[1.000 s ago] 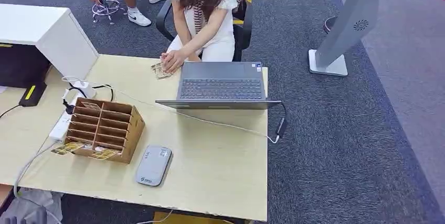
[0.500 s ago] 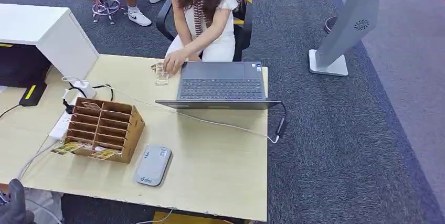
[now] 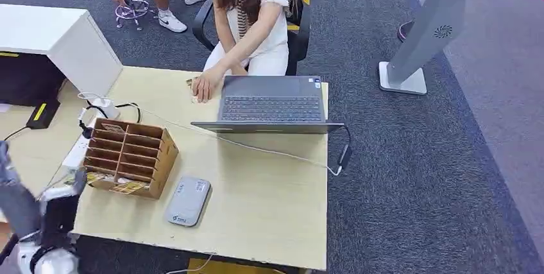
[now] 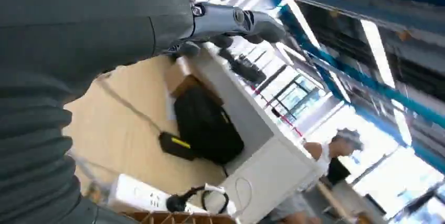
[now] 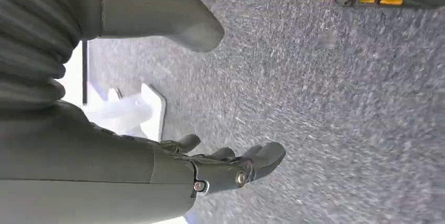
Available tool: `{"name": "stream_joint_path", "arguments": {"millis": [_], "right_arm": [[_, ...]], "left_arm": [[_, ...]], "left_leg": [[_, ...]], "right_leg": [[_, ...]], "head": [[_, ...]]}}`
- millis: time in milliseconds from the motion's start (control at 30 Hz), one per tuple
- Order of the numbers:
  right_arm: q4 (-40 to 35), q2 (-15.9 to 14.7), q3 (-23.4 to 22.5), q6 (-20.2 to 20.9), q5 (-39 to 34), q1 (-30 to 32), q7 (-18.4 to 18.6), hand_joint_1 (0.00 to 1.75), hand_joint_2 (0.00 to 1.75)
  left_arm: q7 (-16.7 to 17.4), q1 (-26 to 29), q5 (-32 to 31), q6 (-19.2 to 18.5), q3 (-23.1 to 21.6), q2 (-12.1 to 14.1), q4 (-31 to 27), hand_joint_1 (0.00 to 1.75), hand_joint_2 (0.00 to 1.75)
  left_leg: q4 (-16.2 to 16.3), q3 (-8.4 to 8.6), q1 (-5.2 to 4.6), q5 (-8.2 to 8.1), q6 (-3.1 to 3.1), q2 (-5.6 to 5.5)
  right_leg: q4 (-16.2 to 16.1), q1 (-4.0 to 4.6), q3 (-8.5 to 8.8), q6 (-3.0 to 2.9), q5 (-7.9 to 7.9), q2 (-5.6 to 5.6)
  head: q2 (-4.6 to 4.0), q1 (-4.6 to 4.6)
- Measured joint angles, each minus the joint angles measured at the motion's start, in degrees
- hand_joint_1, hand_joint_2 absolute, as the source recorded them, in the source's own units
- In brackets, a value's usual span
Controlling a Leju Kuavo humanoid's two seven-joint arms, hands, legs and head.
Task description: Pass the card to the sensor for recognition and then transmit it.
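Cards: a few cards [image 3: 128, 188] lie flat at the front foot of the wooden organizer [image 3: 131, 157], partly tucked under its lowest slots, long axes running roughly along the organizer's front edge; print too small to read.
Card relative to left hand: the left hand [image 3: 61, 213] sits at the table's near-left corner, near the cards but apart from them, holding nothing.
Left hand state: fingers extended and spread in the left wrist view, palm empty.
Right hand [image 5: 231, 169]: hangs over grey carpet, fingers loosely apart, thumb clear of them, empty.
Sensor: a grey flat reader [image 3: 187, 201] lies on the table [image 3: 269, 210] just beside the organizer's front corner, long axis pointing toward the far edge.
Laptop [image 3: 269, 104]: open, on the far side of the table, a cable trailing off the right edge.
Person: seated behind the table, one hand [image 3: 202, 86] resting on cards beside the laptop.
Power strip [image 3: 76, 152]: white, left of the organizer.
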Motion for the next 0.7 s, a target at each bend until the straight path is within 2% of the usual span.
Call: {"name": "stream_joint_path", "arguments": {"millis": [67,133,200,300,467,700], "right_arm": [[0.0,0.0,0.8,0.8,0.6,-0.9,0.4,0.00,1.75],[0.0,0.0,1.5,1.7,1.5,-1.5,0.7,0.00,1.75],[0.0,0.0,2.2,2.0,2.0,-2.1,0.8,0.00,1.75],[0.0,0.0,3.2,2.4,2.9,-2.5,1.4,0.00,1.75],[0.0,0.0,4.2,2.4,3.3,-3.0,1.8,0.00,1.75],[0.1,0.0,4.9,2.5,3.9,-3.1,1.8,0.00,1.75]], "left_arm": [[6.3,-4.3,-10.6,1.7,-6.6,3.5,3.8,0.00,1.75],[13.2,-9.8,-18.6,1.5,-13.3,6.2,7.8,0.00,1.75],[16.9,-14.6,-22.5,0.4,-19.5,8.1,10.9,0.00,1.75],[21.2,-20.0,-25.8,-1.6,-27.0,9.3,14.4,0.00,1.75],[24.5,-25.1,-27.5,-2.0,-34.7,9.6,19.0,0.00,1.75],[25.4,-27.5,-27.3,-2.0,-38.8,9.6,22.1,0.00,1.75]], "left_leg": [[0.0,-0.02,0.01,0.11,-0.07,0.03],[0.0,-0.16,0.01,0.25,0.02,0.02],[0.0,-0.18,-0.01,0.28,-0.01,0.04],[0.0,-0.22,-0.02,0.28,0.00,0.09],[0.0,-0.25,-0.03,0.27,0.00,0.11],[0.0,-0.28,-0.01,0.26,0.00,0.12]], "right_leg": [[0.0,0.00,-0.08,-0.06,0.15,0.06],[0.0,0.00,-0.11,0.01,0.31,0.07],[0.0,-0.01,-0.14,0.04,0.38,0.08],[0.0,-0.02,-0.15,0.07,0.45,0.15],[0.0,-0.03,-0.21,0.07,0.44,0.18],[0.0,-0.01,-0.27,0.07,0.43,0.18]], "head": [[0.00,0.00],[0.00,0.02],[0.00,0.04],[0.00,0.06],[0.00,0.04],[0.00,0.06]]}}
